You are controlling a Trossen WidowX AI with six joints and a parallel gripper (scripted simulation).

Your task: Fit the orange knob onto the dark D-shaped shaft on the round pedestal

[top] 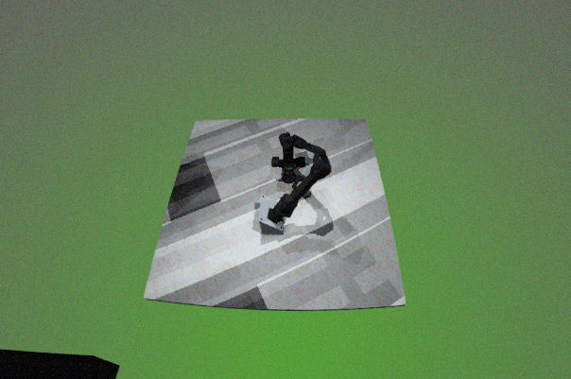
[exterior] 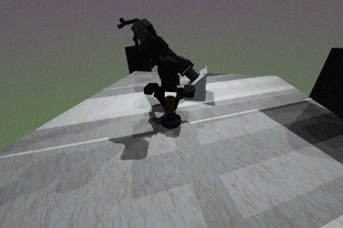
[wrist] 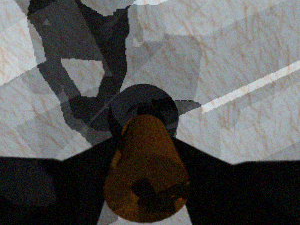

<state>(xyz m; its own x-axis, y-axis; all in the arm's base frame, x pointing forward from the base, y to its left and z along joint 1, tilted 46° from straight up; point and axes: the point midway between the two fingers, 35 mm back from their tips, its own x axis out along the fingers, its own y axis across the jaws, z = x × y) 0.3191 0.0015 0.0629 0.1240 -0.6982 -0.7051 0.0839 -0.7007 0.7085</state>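
Overhead, gripper (top: 287,174) (exterior: 170,106) (wrist: 144,141) points down, clasping orange knob (top: 287,174) (exterior: 170,104) (wrist: 149,164).

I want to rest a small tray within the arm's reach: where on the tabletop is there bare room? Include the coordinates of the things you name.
In the exterior view, the stretch before the round pedestal (exterior: 171,123) looks bare. Crowded: around the pedestal, orange knob (exterior: 170,104) (wrist: 150,164) and gripper (exterior: 171,104) (wrist: 144,141).

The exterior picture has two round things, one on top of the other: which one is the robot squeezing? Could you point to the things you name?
The orange knob (exterior: 170,104) (wrist: 147,164), the upper one, between the gripper's (exterior: 170,106) (wrist: 147,171) fingers. The dark pedestal (exterior: 171,121) (wrist: 122,101) is below them.
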